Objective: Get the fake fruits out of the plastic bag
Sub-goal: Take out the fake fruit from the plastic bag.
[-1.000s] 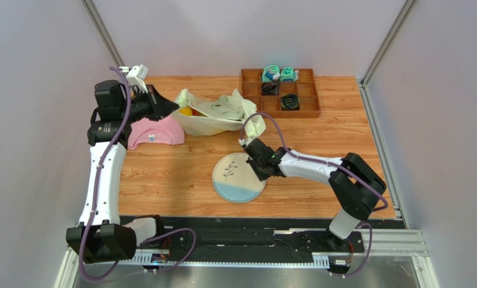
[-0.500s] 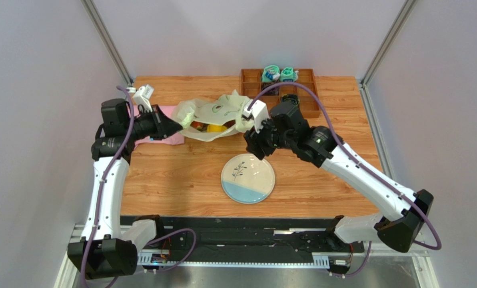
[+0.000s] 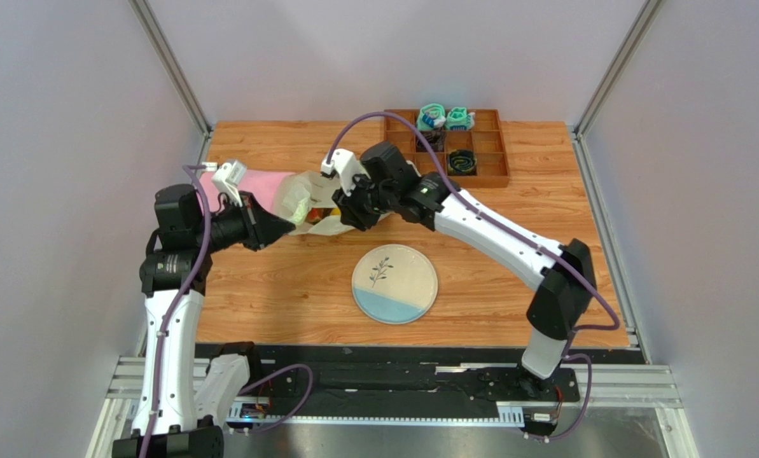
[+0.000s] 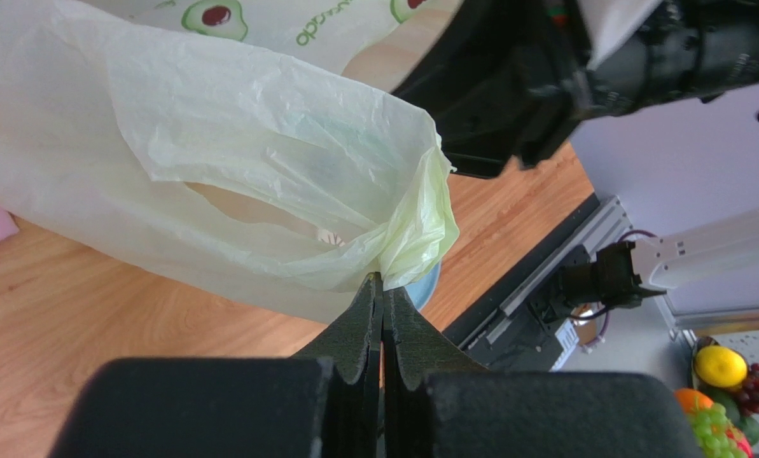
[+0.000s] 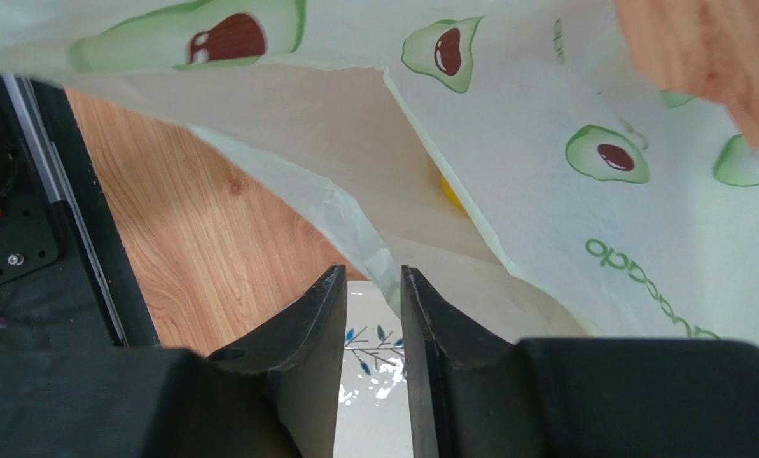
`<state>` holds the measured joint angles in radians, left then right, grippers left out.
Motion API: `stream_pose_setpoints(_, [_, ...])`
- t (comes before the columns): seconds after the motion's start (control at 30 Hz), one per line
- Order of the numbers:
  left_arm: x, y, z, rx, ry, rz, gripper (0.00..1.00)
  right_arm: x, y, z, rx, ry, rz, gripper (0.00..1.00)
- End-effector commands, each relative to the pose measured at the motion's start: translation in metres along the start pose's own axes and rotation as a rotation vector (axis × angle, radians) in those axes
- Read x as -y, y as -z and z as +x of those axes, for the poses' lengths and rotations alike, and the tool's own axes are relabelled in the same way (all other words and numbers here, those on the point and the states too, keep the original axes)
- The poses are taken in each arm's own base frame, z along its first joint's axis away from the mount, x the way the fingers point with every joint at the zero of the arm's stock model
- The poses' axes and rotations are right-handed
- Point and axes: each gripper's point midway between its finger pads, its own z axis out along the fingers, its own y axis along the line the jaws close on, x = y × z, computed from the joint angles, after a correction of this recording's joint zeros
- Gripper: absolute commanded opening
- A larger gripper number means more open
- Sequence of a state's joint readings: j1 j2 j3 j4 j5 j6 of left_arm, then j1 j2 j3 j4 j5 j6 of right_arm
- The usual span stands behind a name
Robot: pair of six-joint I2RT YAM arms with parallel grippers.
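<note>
The pale yellow-green plastic bag (image 3: pixel 308 198), printed with avocados, is bunched up and stretched between my two grippers at the back left of the table. My left gripper (image 3: pixel 280 227) is shut on a gathered edge of the bag (image 4: pixel 259 143), pinched at the tips (image 4: pixel 381 282). My right gripper (image 3: pixel 350 216) is at the bag's right side. Its jaws (image 5: pixel 372 277) stand slightly apart, and a fold of the bag (image 5: pixel 565 191) hangs between the tips. A yellow fake fruit (image 5: pixel 449 194) shows inside the bag. A little yellow and red also shows at the bag's mouth (image 3: pixel 329 211).
A round plate (image 3: pixel 394 298), cream and blue with a leaf print, lies in front of the bag. A pink cloth (image 3: pixel 264 181) lies to the left of the bag. A brown wooden tray (image 3: pixel 493 179) with teal and black items stands at the back right.
My right arm has swung from over the plate up and left to the bag. The bag has shifted left and bunched up. My left gripper has come nearer, still holding the bag's edge.
</note>
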<state>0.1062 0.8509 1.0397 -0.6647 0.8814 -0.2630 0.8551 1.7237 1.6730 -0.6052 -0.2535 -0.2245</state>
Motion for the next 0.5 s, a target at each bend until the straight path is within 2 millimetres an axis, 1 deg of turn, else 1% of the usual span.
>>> stream_pose_setpoints(0.0, [0.013,0.009,0.020,-0.020,-0.011,0.043,0.02,0.006,-0.023,-0.013,0.024,-0.090,0.040,0.29])
stream_pose_setpoints(0.03, [0.015,0.013,0.026,-0.025,-0.008,0.035,0.02,0.006,-0.030,-0.012,0.019,-0.102,0.032,0.29])
stream_pose_setpoints(0.07, [0.012,0.014,0.031,-0.031,-0.005,0.020,0.02,0.004,-0.032,-0.013,0.018,-0.119,0.019,0.28])
stream_pose_setpoints(0.17, [0.009,0.016,0.038,-0.035,-0.003,-0.003,0.02,-0.006,-0.027,-0.013,0.002,-0.100,-0.020,0.26])
stream_pose_setpoints(0.23, [0.007,0.015,0.036,-0.023,-0.003,-0.008,0.01,-0.012,-0.023,-0.004,-0.023,-0.065,-0.048,0.25])
stream_pose_setpoints(0.27, [0.005,0.014,0.036,-0.018,0.005,-0.020,0.01,-0.015,-0.020,0.009,-0.052,-0.064,-0.059,0.19])
stream_pose_setpoints(0.3, [0.005,0.014,0.034,-0.013,0.013,-0.019,0.01,-0.017,-0.017,0.017,-0.068,-0.061,-0.064,0.15])
stream_pose_setpoints(0.33, [0.005,0.013,0.029,0.003,0.002,-0.018,0.01,-0.021,-0.017,0.029,-0.090,-0.067,-0.075,0.12])
stream_pose_setpoints(0.37, [0.007,0.013,0.025,0.012,-0.006,-0.008,0.01,-0.029,-0.020,0.061,-0.156,-0.085,-0.093,0.08])
stream_pose_setpoints(0.4, [0.010,0.013,0.021,0.024,0.004,0.000,0.01,-0.034,-0.015,0.071,-0.164,-0.084,-0.100,0.06])
stream_pose_setpoints(0.43, [0.011,0.011,0.013,0.048,-0.008,0.009,0.01,-0.039,-0.014,0.085,-0.182,-0.084,-0.110,0.00])
stream_pose_setpoints(0.47, [0.015,0.010,0.010,0.052,0.016,0.031,0.01,-0.046,-0.013,0.095,-0.193,-0.073,-0.122,0.00])
